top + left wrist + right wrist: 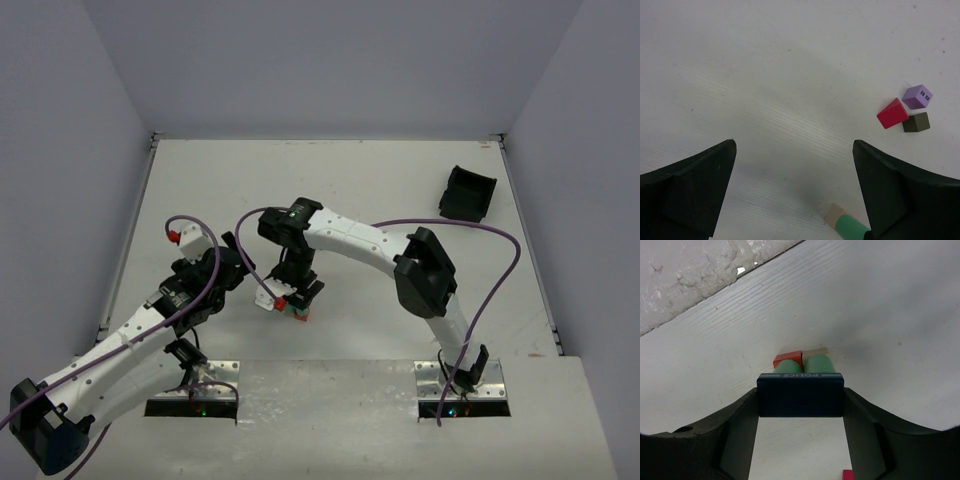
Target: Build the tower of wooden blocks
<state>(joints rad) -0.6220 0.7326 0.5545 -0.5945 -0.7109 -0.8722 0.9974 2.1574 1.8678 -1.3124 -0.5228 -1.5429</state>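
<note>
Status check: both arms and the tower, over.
Right gripper opening around blue block, over green cylinders. Left gripper open, empty. Nothing in the way.

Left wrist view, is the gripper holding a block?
No, the left gripper is wide open, with nothing held between its fingers.

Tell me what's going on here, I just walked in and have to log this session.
The right gripper is opening around a dark blue block marked POLICE at the tops of two green cylinders, which stand on a red block and a tan block: the tower is mid-build. The left gripper hangs open and empty over the table, with a purple cube, a red wedge and a dark block loose nearby.
</note>
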